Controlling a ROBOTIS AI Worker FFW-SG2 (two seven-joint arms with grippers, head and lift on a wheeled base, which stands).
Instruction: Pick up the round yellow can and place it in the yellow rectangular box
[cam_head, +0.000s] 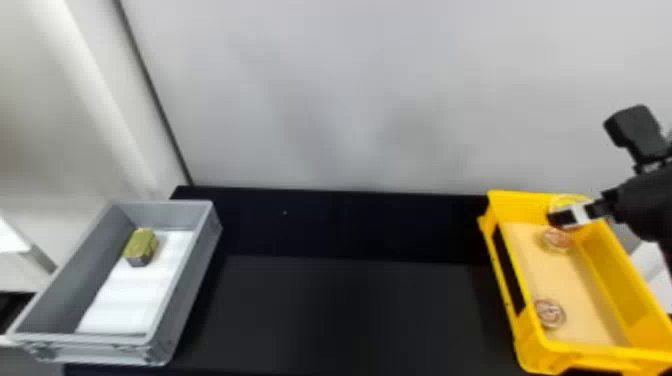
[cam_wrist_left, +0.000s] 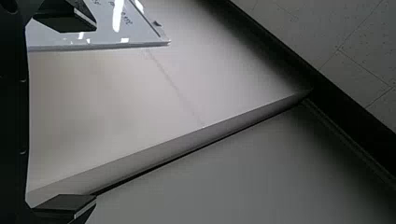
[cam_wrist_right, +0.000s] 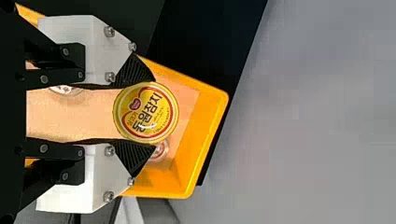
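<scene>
Right wrist view, left half of frame: black two-fingered right gripper (cam_wrist_right: 141, 113), pinching by its sides a round, yellow-lidded can (cam_wrist_right: 147, 111). Beyond fingertips, straight along their reach: yellow rectangular plastic box (cam_wrist_right: 203, 135), far end below can; right arm nearer. Probably calls for lowering, then release, clear of lower red-and-pale disc (cam_head: 550, 314) and upper red-and-pale disc (cam_head: 557, 240). Left wrist view, left edge: black left gripper (cam_wrist_left: 95, 113), spread, holding nothing.

Left of the right pincer (cam_head: 556, 219), a grey crate (cam_head: 194, 280) holds a green-topped block (cam_head: 141, 244) and white lining (cam_head: 127, 302). Two reddish tins (cam_head: 550, 314) lie lower than the pincer; beyond stands a wall (cam_head: 350, 100).
</scene>
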